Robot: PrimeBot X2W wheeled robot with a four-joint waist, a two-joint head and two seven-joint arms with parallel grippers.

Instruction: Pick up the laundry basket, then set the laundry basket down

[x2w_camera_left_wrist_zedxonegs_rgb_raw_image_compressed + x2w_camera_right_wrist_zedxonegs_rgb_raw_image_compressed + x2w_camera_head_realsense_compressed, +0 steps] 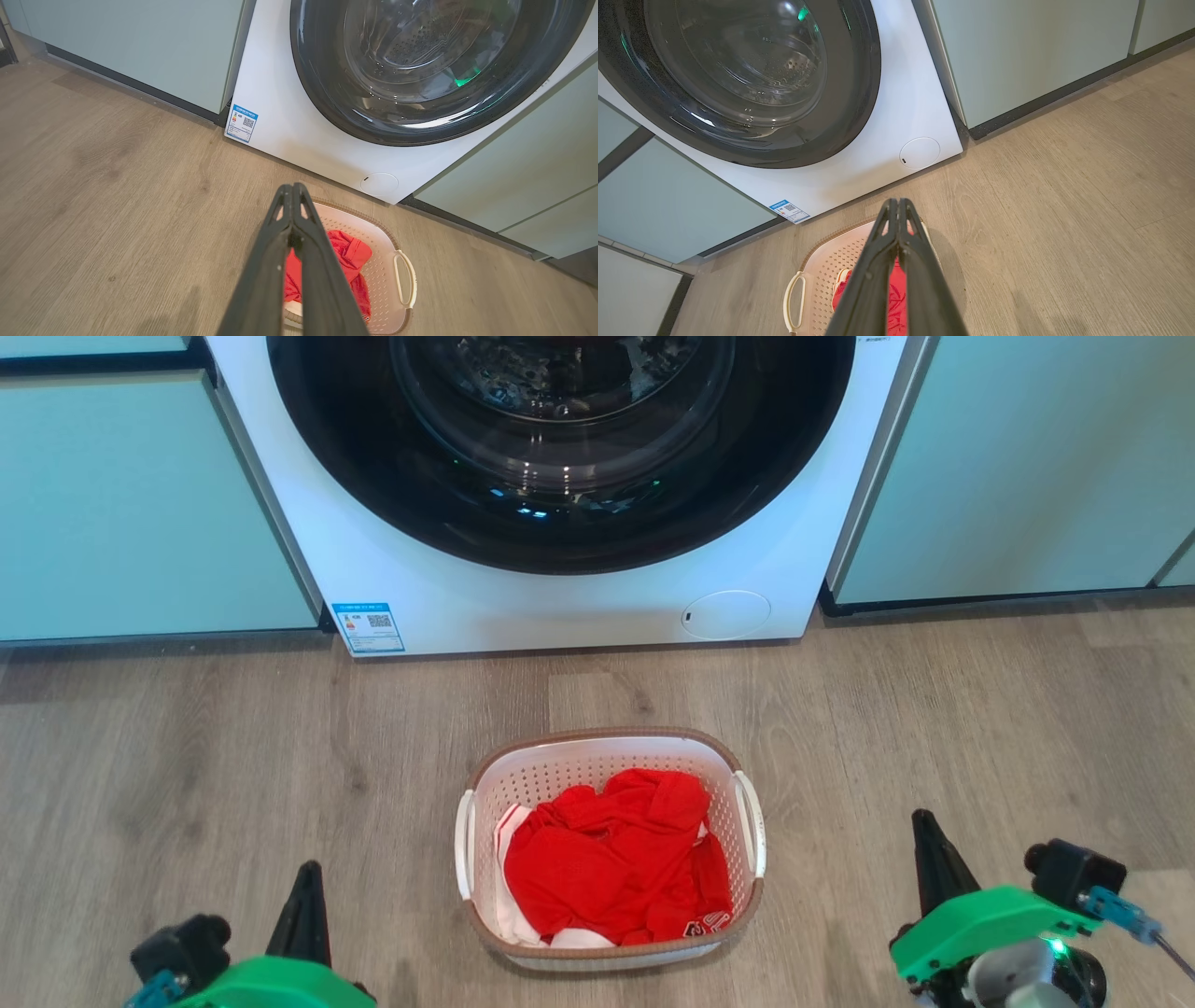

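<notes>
- From my head, the laundry basket (611, 859) stands on the wooden floor (187, 756) in front of the washing machine (560, 607), with red clothes (616, 863) inside. Its long axis runs left to right, so its two white handles face sideways, one toward each arm. My left pincer (303, 896) and right pincer (929, 845) are on either side of the basket, both apart from it; I judge the right one a little nearer.
- From my left wrist, the left pincer (293, 189) is pressed closed and holds nothing. The basket (383, 242) lies below and to the right of the tips.
- From my right wrist, the right pincer (896, 204) is also closed and empty. The basket (822, 261) lies below, toward the left.
</notes>
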